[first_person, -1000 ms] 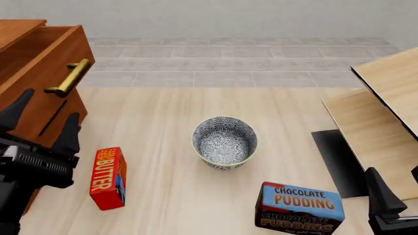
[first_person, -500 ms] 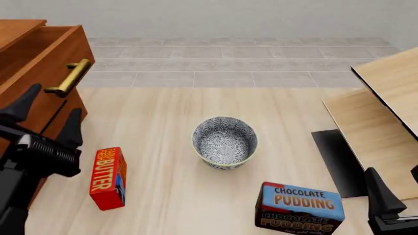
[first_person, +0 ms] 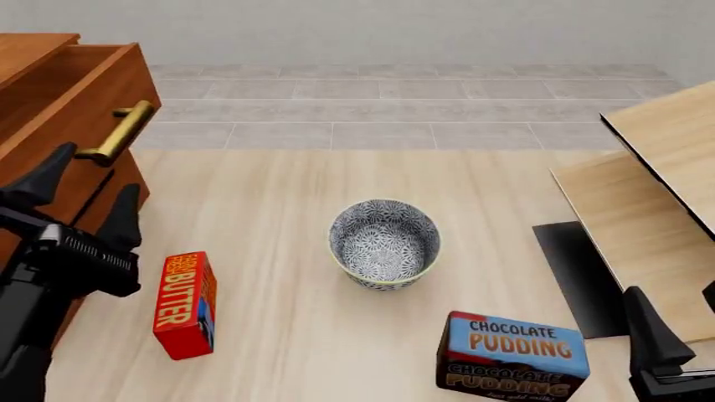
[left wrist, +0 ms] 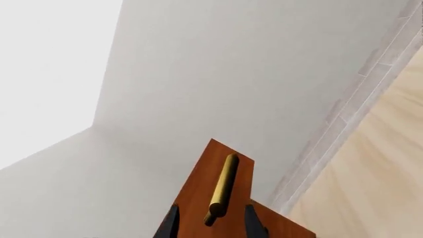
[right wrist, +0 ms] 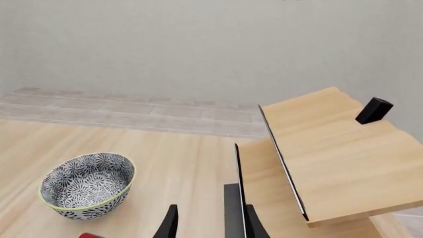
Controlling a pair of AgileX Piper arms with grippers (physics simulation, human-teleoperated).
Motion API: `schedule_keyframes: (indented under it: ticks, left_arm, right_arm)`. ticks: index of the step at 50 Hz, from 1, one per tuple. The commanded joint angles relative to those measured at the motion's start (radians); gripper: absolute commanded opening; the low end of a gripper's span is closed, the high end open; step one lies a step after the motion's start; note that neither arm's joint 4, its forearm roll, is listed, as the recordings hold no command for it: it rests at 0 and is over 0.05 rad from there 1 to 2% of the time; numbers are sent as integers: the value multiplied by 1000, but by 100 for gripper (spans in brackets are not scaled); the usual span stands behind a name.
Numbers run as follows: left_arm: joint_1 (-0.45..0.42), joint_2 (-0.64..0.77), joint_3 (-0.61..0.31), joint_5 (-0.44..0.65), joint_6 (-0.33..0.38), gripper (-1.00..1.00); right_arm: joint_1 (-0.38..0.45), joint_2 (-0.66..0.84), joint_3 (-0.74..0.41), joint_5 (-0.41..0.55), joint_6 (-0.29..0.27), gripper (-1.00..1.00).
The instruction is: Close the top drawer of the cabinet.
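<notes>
The reddish-brown cabinet point(first_person: 32, 46) stands at the table's left edge. Its top drawer point(first_person: 69, 117) is pulled out, and its brass bar handle point(first_person: 120, 131) juts toward the table. My left gripper point(first_person: 97, 171) is open and empty, just in front of the drawer front and below the handle's near end. In the left wrist view the handle point(left wrist: 223, 187) lies between and beyond the fingertips point(left wrist: 170, 224), over the drawer front point(left wrist: 198, 203). My right gripper point(right wrist: 209, 224) is open and empty, low at the front right, with one finger point(first_person: 651, 337) showing in the front view.
A patterned bowl point(first_person: 383, 243) sits mid-table. A red butter box point(first_person: 184, 303) stands near the left arm. A chocolate pudding box point(first_person: 511, 353) lies front right. Pale wood panels point(first_person: 659, 184) and a black mat point(first_person: 575, 276) stand at the right.
My left gripper has risen a little and shifted toward the drawer handle, still open. The right arm, the drawer and the table objects have not moved.
</notes>
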Motion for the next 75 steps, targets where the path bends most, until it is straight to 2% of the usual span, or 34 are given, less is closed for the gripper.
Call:
schedule_keyframes:
  ticks: [1, 26, 75]
  left_arm:
    - [32, 23, -14, -4, 2, 100]
    - [82, 38, -23, -4, 2, 100]
    - [111, 24, -12, -4, -11, 100]
  right_arm:
    - [3, 0, 0, -4, -5, 100]
    - [6, 0, 0, -6, -14, 100]
    - [6, 0, 0, -2, -32, 100]
